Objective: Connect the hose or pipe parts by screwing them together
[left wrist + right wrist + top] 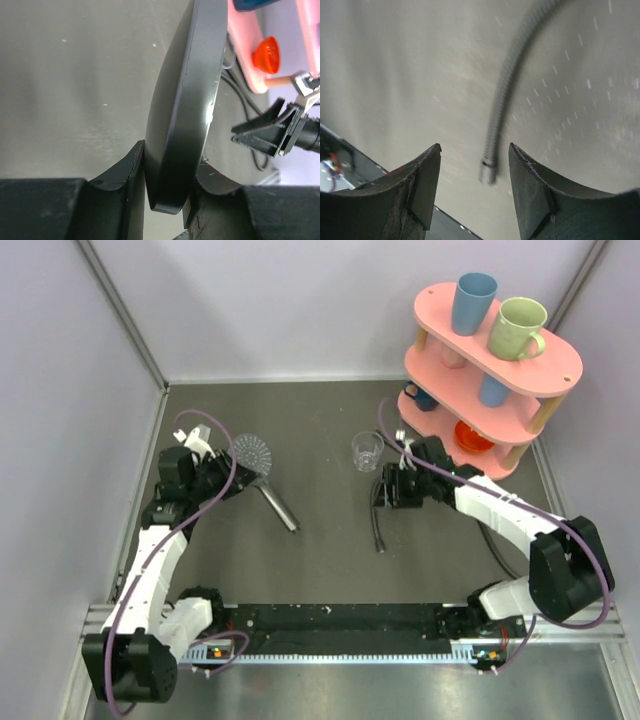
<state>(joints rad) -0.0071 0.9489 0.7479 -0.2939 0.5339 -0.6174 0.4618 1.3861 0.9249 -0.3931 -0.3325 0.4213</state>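
The grey hand shower is held above the dark table, its round perforated disc (253, 452) at the left and its straight handle (281, 508) running toward the near right. My left gripper (230, 470) is shut on the disc's rim. In the left wrist view the disc (185, 110) stands edge-on, pinched between both jaws of that gripper (167, 185). The thin dark hose (378, 525) lies mid-table. My right gripper (383, 492) hovers over it, open. In the right wrist view the hose (495, 125) curves down between the spread fingers of the right gripper (475, 175), its end fitting (487, 172) free of both.
A clear glass cup (367, 450) stands just behind the right gripper. A pink three-tier rack (480, 390) with mugs and an orange object (472, 437) fills the back right corner. White walls close in the left, back and right sides.
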